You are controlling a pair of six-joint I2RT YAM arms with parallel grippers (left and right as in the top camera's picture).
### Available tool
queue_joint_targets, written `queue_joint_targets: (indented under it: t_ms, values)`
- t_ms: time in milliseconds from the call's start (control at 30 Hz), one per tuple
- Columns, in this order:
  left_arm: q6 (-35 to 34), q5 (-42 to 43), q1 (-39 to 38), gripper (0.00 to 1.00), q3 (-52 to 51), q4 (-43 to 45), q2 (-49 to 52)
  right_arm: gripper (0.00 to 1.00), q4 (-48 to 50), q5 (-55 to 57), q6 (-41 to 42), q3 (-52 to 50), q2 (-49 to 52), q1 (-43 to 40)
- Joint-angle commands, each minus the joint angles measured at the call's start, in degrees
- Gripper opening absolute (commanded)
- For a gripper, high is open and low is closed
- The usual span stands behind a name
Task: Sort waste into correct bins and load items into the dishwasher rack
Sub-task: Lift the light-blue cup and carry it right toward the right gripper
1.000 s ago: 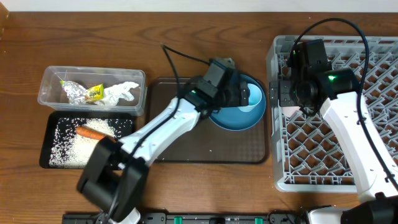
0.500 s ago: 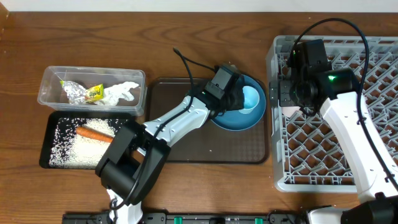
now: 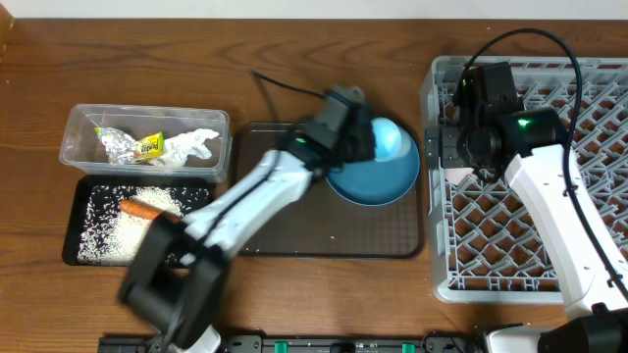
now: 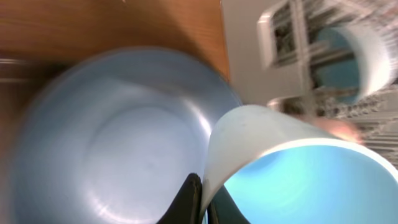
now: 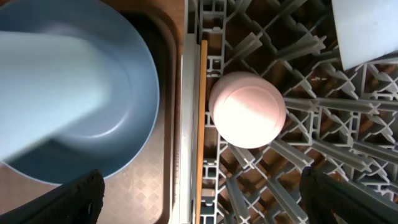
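Light blue cup [image 3: 391,140] tilted over plate [image 3: 378,186], long axis seemingly toward rack [image 3: 444,275]; left jaws clamped on rim, right jaws apart.

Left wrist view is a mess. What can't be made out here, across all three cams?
- Left wrist: motion blur smears the dishwasher rack. The light blue cup runs off the bottom edge, and only a sliver of the left gripper jaws shows.
- Overhead: the right arm hides most of the pink cup, which only the right wrist view shows whole.
- Right wrist: another cup is cut off by the top right corner.
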Motion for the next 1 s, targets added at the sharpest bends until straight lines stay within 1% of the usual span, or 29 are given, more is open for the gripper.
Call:
queue_joint_targets:
  t_ms: [0, 67, 133, 200, 267, 333, 467, 567, 633, 700, 733, 767, 800, 833, 867, 933, 967]
  values:
    - [0.37, 6.19, 4.79, 0.06, 0.00, -3.89, -7.89, 0.99, 0.09, 0.44, -0.07, 0.87, -0.87, -0.20]
    - [2.58, 12.96, 8.15, 0.06, 0.00, -6.99, -10.97, 0.99, 0.09, 0.44, -0.04, 0.87, -0.87, -0.20]
    - [6.01, 21.94, 11.67, 0.06, 0.00, -10.05, -13.18, 0.99, 0.09, 0.44, -0.04, 0.87, -0.87, -0.20]
    - [9.35, 30.42, 14.75, 0.06, 0.00, -13.68, -14.40, 0.99, 0.09, 0.44, -0.04, 0.87, -0.87, -0.20]
    - [12.76, 36.72, 16.87, 0.06, 0.00, -16.81, -14.69, 0.99, 0.09, 0.44, -0.04, 0.87, -0.87, -0.20]
    - [15.52, 41.77, 18.40, 0.06, -0.04, -19.26, -14.53, 0.99, 0.09, 0.44, -0.04, 0.87, -0.87, -0.20]
    - [18.47, 50.14, 18.93, 0.06, -0.04, -19.47, -14.47, 0.99, 0.09, 0.44, -0.04, 0.87, -0.87, -0.20]
    - [19.87, 54.18, 18.93, 0.06, -0.04, -19.58, -14.47, 0.99, 0.13, 0.31, -0.02, 0.87, -0.87, -0.20]
    - [19.93, 54.51, 18.93, 0.06, -0.04, -19.78, -14.47, 0.99, 0.13, -1.55, -0.02, 0.87, -0.87, -0.20]
    - [19.93, 54.51, 18.93, 0.06, -0.04, -20.06, -14.47, 0.99, -1.97, -6.01, -0.04, 0.87, -0.87, -0.20]
    - [19.93, 54.62, 18.91, 0.06, -0.04, -20.31, -14.47, 0.99, -4.98, -9.60, -0.13, 0.90, -0.90, -0.20]
    - [20.00, 54.97, 18.91, 0.06, -0.04, -20.46, -14.47, 0.99, -6.86, -12.68, -2.05, 0.96, -1.01, -0.20]
    - [20.76, 55.91, 18.91, 0.06, -0.04, -20.70, -14.47, 0.99, -9.22, -15.54, -8.52, 1.05, -1.14, -0.20]
    - [21.24, 56.68, 18.91, 0.06, -0.04, -20.74, -14.47, 0.99, -10.34, -16.74, -12.13, 1.07, -1.22, -0.22]
    - [21.90, 57.86, 18.91, 0.06, -0.04, -20.85, -14.47, 0.99, -12.35, -16.74, -14.23, 1.14, -1.29, -0.35]
    - [22.27, 58.99, 18.91, 0.06, -0.04, -21.03, -14.47, 0.98, -14.34, -17.49, -15.08, 1.18, -2.01, -1.09]
    - [22.27, 58.97, 18.91, 0.06, -0.04, -21.14, -14.47, 0.98, -14.58, -20.24, -15.67, 1.18, -2.89, -1.64]
